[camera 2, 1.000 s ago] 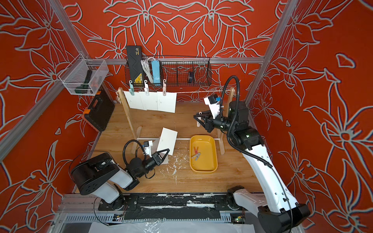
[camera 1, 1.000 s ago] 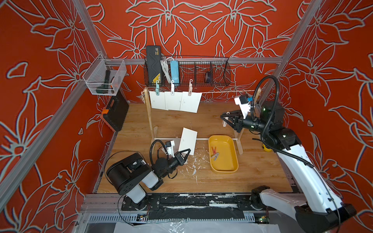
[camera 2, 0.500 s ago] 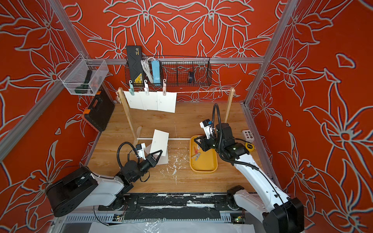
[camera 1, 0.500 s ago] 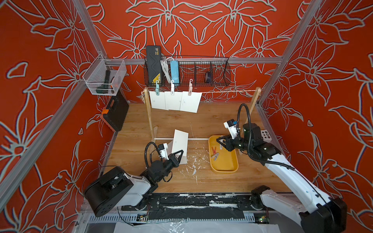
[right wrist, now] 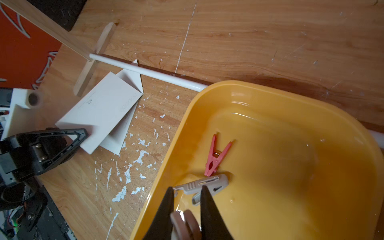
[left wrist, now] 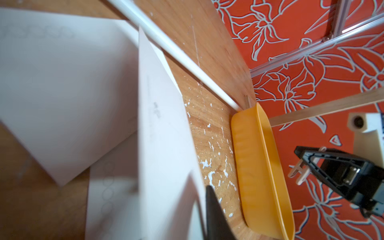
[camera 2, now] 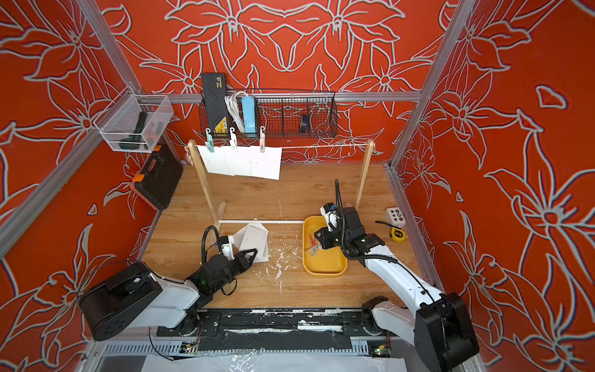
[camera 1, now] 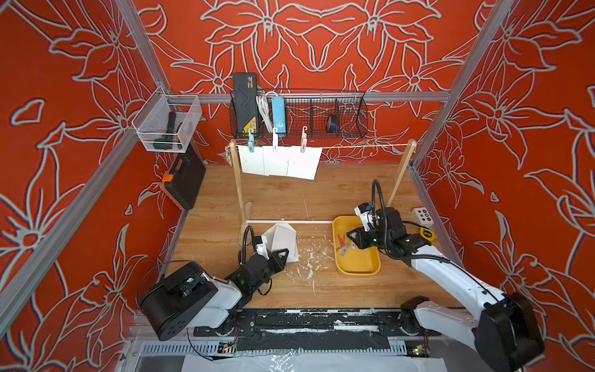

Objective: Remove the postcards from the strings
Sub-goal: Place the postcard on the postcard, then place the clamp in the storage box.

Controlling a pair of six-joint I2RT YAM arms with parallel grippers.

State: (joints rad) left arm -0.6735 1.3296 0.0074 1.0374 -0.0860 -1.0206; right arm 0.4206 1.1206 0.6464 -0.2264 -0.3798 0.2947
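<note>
Red flower-patterned walls fill most of the scene; the wooden tabletop (camera 1: 289, 199) carries a light-posted rack (camera 1: 240, 193), its string (camera 1: 360, 146) stretched between the post tops. Next in size, a yellow tray (camera 1: 357, 273) sits by the right post's foot. Three postcards (camera 1: 280, 161) hang overlapped at the string's left end, each under one of three clothes pegs (camera 1: 275, 140). A loose pile of removed postcards (camera 1: 283, 238) lies on the table just in front of the white rod (camera 1: 309, 221), so roughly half the job looks done.

The left gripper (camera 1: 285, 254) lies low at the pile's near edge, against the corner of the top card (right wrist: 99, 112). Its jaws look slightly apart, but I cannot tell whether they grip the card. The right gripper (right wrist: 187, 190) hovers inside the tray, closed tight on a pale peg (right wrist: 182, 222), above a red peg (right wrist: 216, 158) and a grey peg (right wrist: 205, 182) lying there.

Risks, as I judge them: if the left arm pulls back while a pad bears on the top card, the card drags and the pile scatters or slides under the rod. The held peg is near the tray's rim, so a release during motion could bounce it out. Later, because the hanging cards overlap, unclipping one may tug its neighbour or sway the string.
</note>
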